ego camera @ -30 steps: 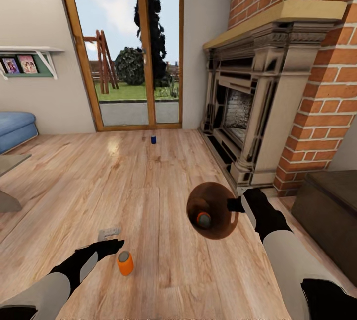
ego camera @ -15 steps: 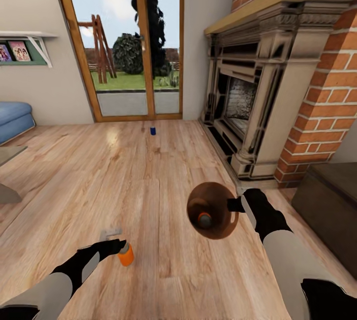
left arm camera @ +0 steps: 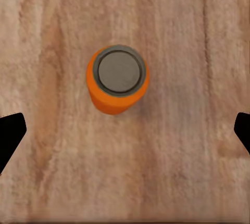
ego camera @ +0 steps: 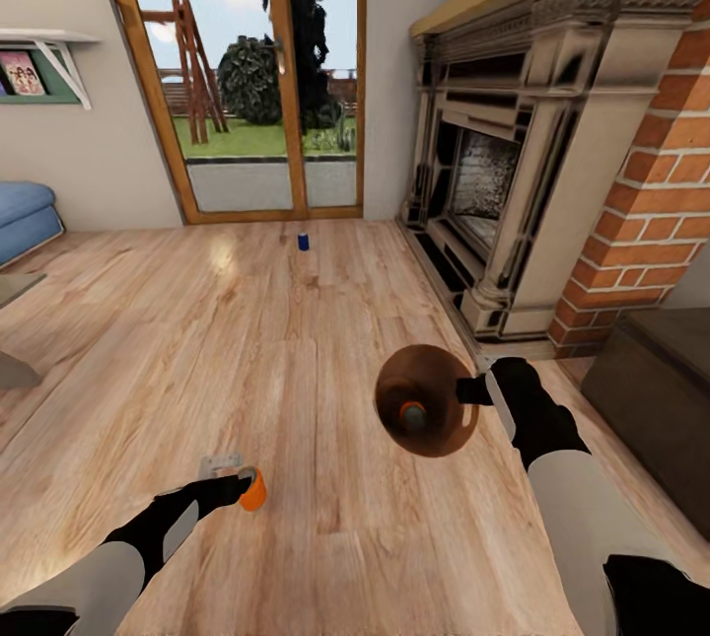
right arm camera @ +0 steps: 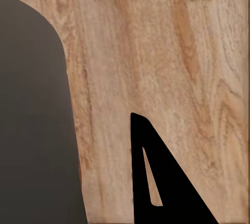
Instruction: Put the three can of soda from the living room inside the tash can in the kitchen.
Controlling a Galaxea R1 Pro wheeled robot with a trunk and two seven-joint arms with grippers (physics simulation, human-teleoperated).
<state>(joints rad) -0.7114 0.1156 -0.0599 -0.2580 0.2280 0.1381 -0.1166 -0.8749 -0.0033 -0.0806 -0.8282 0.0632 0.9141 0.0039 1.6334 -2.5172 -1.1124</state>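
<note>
An orange can of soda (ego camera: 253,490) stands upright on the wood floor (ego camera: 296,360), its flat grey top (left arm camera: 120,71) ringed by the bright orange body. The left hand (ego camera: 235,488) hangs right over it — from the wrist camera the can (left arm camera: 117,79) sits between the two dark fingertips (left arm camera: 10,133), which stand wide apart at either side and do not touch it, so the hand is open and empty.

Off to the right, the right hand (ego camera: 481,389) holds the tash can (ego camera: 427,414) by its rim, tipped so that its glossy coppery-brown inside faces up toward me; the hand is closed on the rim. Inside it lies a second orange can (ego camera: 411,414), grey top showing.

Further out, a small dark blue can (ego camera: 304,242) stands on the floor just before the wood-framed glass doors (ego camera: 261,74), well apart from both hands. The ornate dark fireplace (ego camera: 493,163) fills the brick wall on the right — a light-blue sofa (ego camera: 22,217) edges in at the left.
</note>
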